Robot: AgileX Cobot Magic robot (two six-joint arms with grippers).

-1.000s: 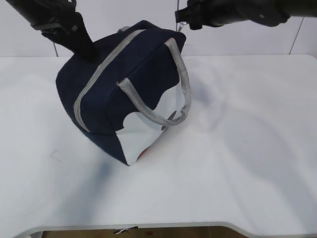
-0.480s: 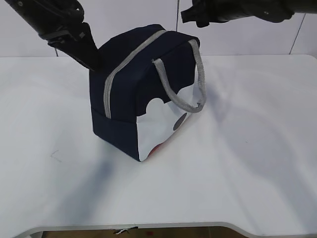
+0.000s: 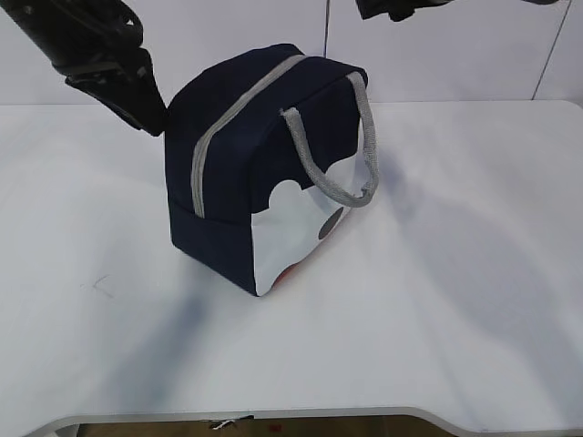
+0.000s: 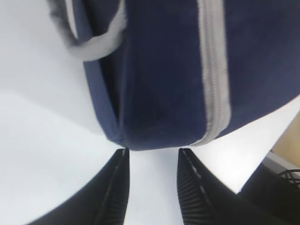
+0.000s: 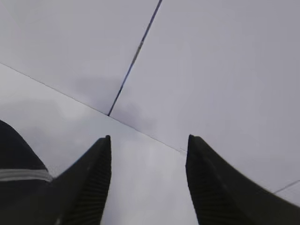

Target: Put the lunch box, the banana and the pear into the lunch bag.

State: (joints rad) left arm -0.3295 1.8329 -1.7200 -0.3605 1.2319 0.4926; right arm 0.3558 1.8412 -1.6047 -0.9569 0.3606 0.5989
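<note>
The navy lunch bag (image 3: 246, 173) stands upright in the middle of the white table, its grey zipper (image 3: 223, 123) closed and one grey strap handle (image 3: 360, 177) hanging on the front side. My left gripper (image 3: 146, 114) is open and empty, just left of the bag's top back corner. In the left wrist view the bag (image 4: 164, 70) lies just beyond my left gripper (image 4: 153, 151). My right gripper (image 3: 383, 9) is open and empty high above the bag; in its own view (image 5: 150, 138) it faces the wall, with a bag corner (image 5: 14, 161) at lower left. The lunch box, banana and pear are out of view.
The white table (image 3: 437, 300) spreads around the bag, its front edge near the bottom of the exterior view. A pale wall with a dark vertical seam (image 5: 136, 51) stands behind the table.
The bag went from tilted to upright and shifted a little right. My left gripper drew back left, off the bag. My right arm rose toward the top edge.
</note>
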